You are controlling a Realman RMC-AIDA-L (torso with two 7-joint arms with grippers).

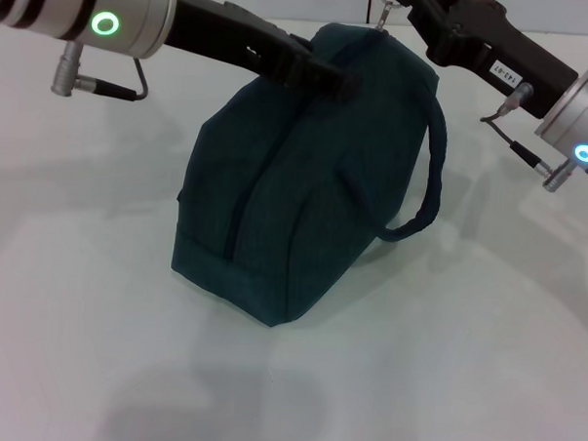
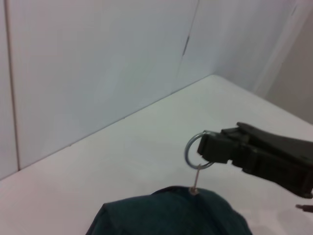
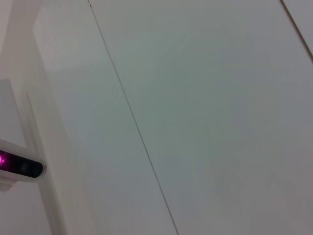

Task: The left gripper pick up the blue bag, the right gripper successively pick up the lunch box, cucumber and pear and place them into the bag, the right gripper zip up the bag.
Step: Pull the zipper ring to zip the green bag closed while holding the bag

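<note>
Soft teal fabric makes the blue bag (image 1: 295,191) floppy; the left end effector (image 1: 325,77) pinches its top, the right end effector (image 2: 208,147) clamps the ring zipper pull (image 2: 193,152), the best hold.

Counter (image 1: 444,364): white, plain surface.
On counter: the blue bag (image 1: 294,211), closed, resting on its base, one loop handle hanging free.

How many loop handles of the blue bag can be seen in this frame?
1. A loop handle hangs off the blue bag on the robot's right side. A second may be hidden at the top, where the left gripper grips the bag. The right gripper holds the zipper ring.
</note>
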